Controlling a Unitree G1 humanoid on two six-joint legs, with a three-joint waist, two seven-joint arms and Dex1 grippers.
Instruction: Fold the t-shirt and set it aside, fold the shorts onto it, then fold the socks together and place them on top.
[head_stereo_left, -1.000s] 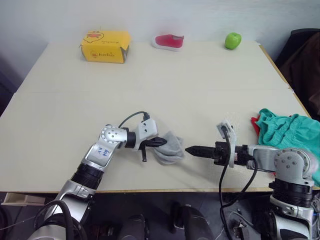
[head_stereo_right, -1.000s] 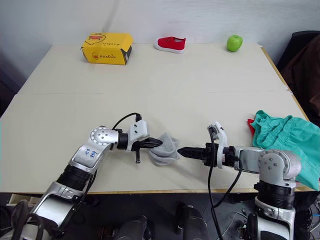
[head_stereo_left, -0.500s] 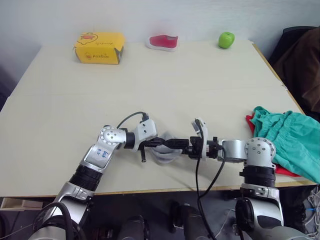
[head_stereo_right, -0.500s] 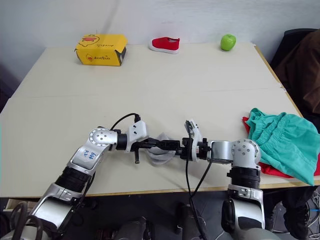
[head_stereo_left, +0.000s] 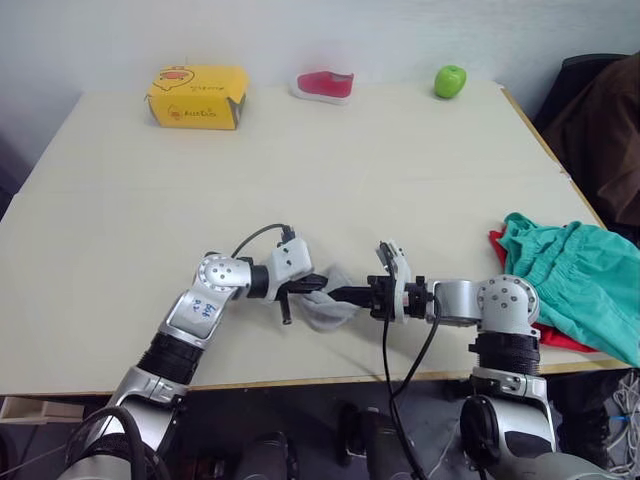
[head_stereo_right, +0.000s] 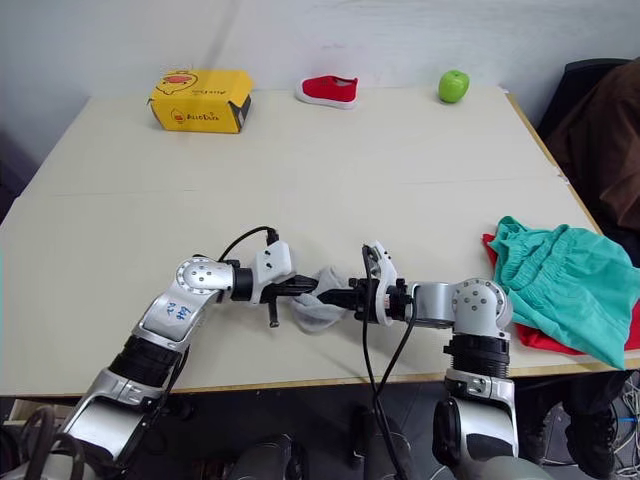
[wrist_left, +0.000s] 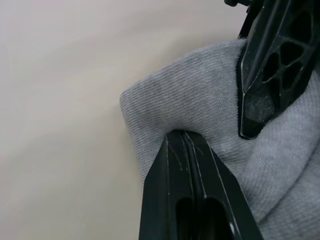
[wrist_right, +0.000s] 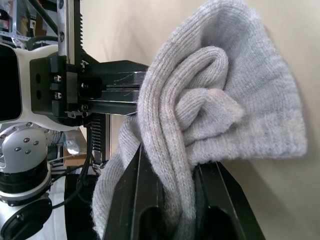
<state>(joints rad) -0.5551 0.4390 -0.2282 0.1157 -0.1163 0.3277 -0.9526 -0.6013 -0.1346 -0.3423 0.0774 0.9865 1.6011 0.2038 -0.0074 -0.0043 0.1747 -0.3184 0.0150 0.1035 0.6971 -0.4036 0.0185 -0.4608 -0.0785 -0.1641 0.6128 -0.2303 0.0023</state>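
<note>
Yellow box (head_stereo_left: 196, 96), red shoe (head_stereo_left: 324, 84) and apple (head_stereo_left: 450, 80) sit way off around 12 o'clock. Both the left gripper (head_stereo_left: 322, 289) and right gripper (head_stereo_left: 338, 294) are pinched onto the socks (head_stereo_left: 325, 306).

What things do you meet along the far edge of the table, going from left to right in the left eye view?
yellow box → small red shoe → green apple
</note>
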